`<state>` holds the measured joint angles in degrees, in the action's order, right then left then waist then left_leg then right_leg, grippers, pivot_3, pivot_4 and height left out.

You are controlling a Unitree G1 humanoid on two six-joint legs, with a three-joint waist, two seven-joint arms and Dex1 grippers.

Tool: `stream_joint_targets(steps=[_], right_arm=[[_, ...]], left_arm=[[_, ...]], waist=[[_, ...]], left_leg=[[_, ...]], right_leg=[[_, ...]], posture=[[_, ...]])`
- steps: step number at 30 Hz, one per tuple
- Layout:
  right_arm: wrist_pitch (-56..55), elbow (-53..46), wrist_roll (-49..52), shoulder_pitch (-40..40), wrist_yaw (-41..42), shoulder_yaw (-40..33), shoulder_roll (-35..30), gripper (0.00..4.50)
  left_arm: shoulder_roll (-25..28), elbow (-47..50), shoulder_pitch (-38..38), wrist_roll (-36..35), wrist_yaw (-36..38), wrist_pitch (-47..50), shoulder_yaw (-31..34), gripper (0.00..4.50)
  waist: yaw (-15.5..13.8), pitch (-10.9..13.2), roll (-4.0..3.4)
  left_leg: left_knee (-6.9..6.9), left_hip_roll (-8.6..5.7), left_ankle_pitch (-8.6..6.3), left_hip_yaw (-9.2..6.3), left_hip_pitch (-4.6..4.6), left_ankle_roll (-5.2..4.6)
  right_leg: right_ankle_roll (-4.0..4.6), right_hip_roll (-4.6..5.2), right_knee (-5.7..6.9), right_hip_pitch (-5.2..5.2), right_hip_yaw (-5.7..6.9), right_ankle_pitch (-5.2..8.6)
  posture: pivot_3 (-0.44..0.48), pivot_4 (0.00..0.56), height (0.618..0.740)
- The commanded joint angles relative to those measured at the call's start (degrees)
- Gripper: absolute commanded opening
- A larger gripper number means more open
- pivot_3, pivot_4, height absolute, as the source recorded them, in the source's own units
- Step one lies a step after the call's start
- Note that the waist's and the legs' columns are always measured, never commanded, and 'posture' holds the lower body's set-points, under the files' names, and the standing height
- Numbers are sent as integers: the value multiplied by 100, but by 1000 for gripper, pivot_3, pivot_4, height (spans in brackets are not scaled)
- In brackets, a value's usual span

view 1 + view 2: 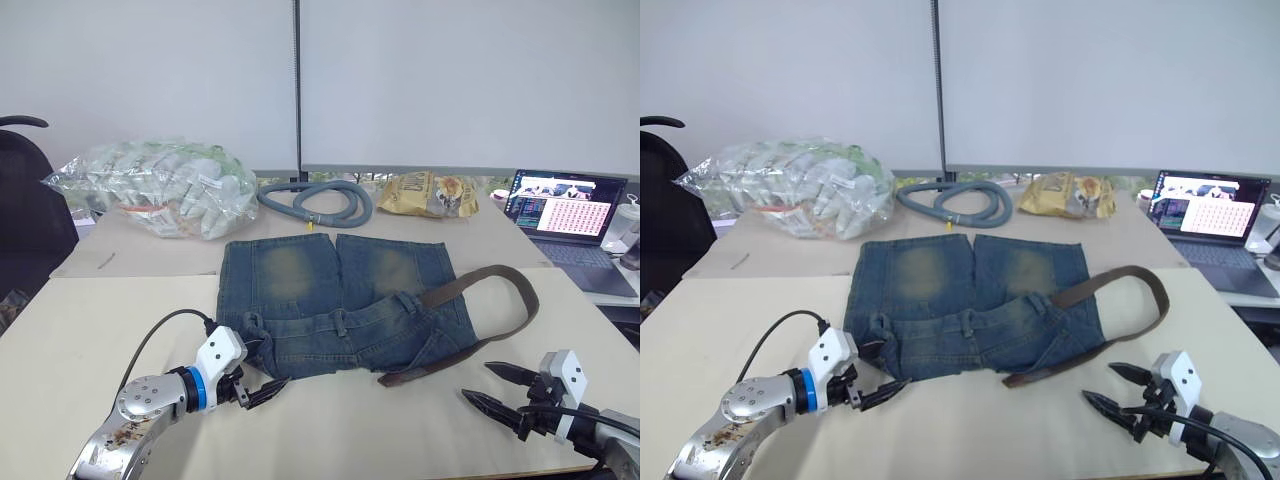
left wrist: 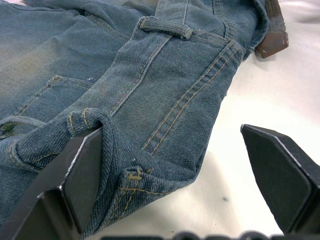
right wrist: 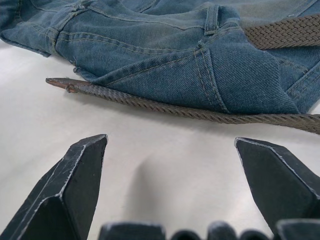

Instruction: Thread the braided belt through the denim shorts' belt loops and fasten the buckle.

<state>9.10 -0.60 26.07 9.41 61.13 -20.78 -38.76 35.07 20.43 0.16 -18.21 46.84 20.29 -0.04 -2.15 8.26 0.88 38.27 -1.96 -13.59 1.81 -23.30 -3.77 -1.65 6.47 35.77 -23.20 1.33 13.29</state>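
Right gripper (image 1: 503, 392), fingers spread and empty, faces the braided belt (image 3: 200, 113) just ahead, limp and floppy, likely best pinched near its free tip.

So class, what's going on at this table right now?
A two-armed robot is working on denim shorts lying flat on the table. A brown belt loops off their right side, one end lying free in front. The open left gripper is at the waistband's left corner; the open right gripper hovers beside the belt, holding nothing.
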Motion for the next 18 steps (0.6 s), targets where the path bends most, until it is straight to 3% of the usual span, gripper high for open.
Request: stream_joint_targets(steps=[1,12,18], right_arm=[[-170,-144,87,-40,-40,-115,-14,4500],[-125,-191,38,-443,-144,53,-72,4500],[514,-293,-138,-1659,-154,812,-404,4500]], left_arm=[[83,45,-167,-87,126,-50,39,4489],[243,-138,-370,-226,487,-214,258,4489],[610,-280,-964,-700,1109,-84,463,4489]], waist=[[-3,0,0],[10,1,-1],[78,33,-11]], left_leg=[[0,0,0,0,0,0],[0,1,0,3,-1,-3],[1,0,3,14,-8,-3]], right_leg=[[0,0,0,0,0,0],[-4,-1,0,-4,-2,-2],[19,3,1,-14,-6,-13]], posture=[[0,150,740],[0,150,740],[0,150,740]])
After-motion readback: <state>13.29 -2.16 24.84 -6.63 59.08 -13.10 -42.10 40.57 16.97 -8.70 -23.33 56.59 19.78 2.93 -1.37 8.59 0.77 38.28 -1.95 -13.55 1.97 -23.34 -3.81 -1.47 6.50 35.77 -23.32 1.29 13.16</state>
